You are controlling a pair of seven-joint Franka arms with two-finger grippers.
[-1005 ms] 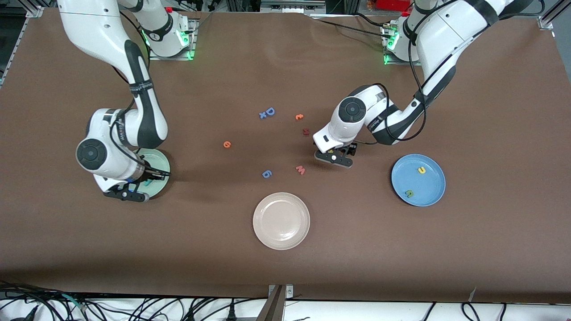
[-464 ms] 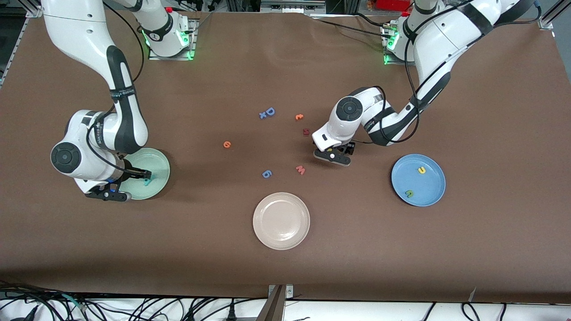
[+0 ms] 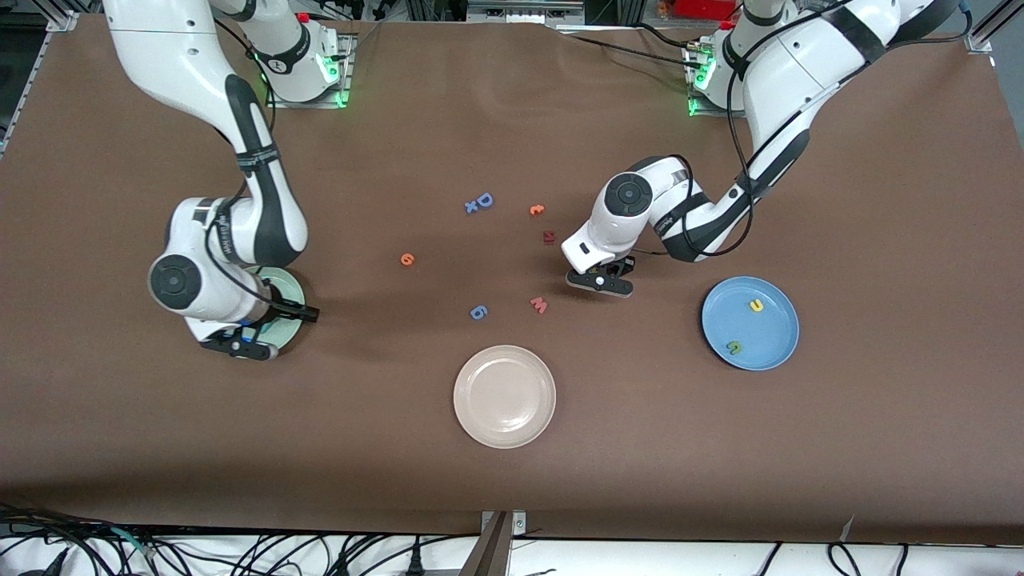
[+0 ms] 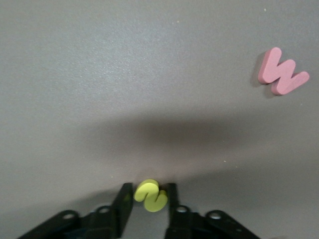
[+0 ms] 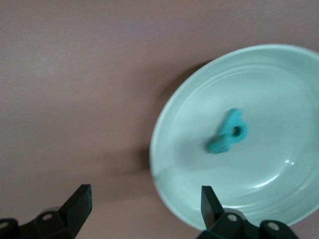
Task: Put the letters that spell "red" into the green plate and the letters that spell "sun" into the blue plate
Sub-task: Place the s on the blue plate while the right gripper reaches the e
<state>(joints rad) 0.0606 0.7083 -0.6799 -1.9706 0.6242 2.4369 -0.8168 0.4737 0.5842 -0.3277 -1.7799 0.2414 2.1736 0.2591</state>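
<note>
My left gripper is closing on the yellow "s", low over the table beside the pink "w". The blue plate holds the yellow "u" and the green "n". Over the rim of the green plate, which the arm mostly hides, my right gripper is open and empty. A teal letter lies in that green plate. The orange "e" lies on the table toward the middle.
A cream-white plate sits near the front camera. Loose letters lie mid-table: blue "D" and "x", a small orange one, a dark red one, a blue "6", the pink "w".
My left gripper has begun closing on the yellow "s". My right gripper has opened, left the teal letter in the green plate and shifted over the plate's rim.
</note>
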